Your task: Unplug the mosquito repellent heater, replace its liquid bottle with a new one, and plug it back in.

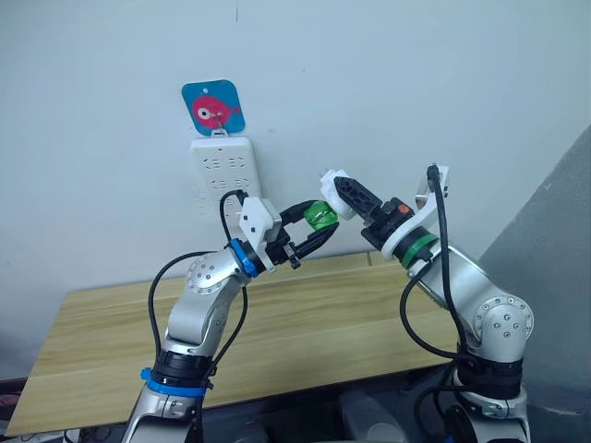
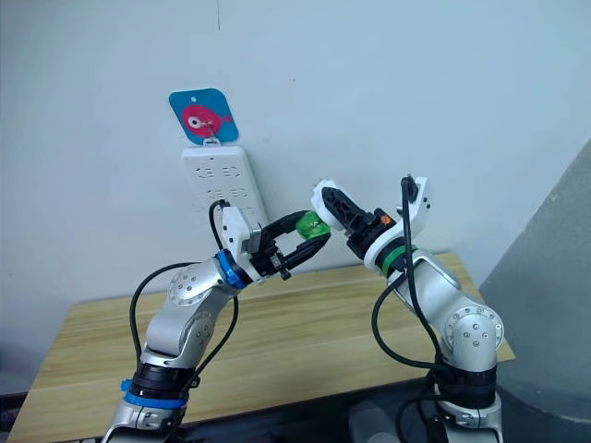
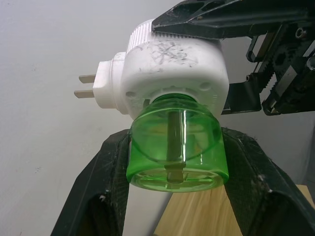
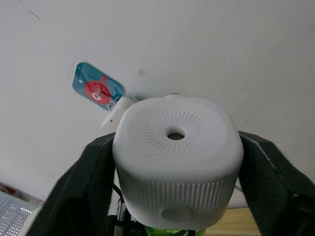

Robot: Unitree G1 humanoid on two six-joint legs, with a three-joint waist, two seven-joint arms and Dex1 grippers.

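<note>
Your right gripper (image 1: 343, 196) clamps the mosquito repellent heater (image 3: 172, 69); left gripper (image 1: 312, 231) at its 7 o'clock pinches the coaxial green bottle (image 3: 178, 148).

site: looking like a lab test bench, not a home | wall (image 1: 416, 83): plain, pale | strip (image 1: 224, 175): white power strip hanging off a hook (image 1: 219, 135) under a blue fish sticker (image 1: 213, 106) | table (image 1: 305, 323): light wood top standing against wall | panel (image 1: 554, 268): grey slab leaning at the right
</note>
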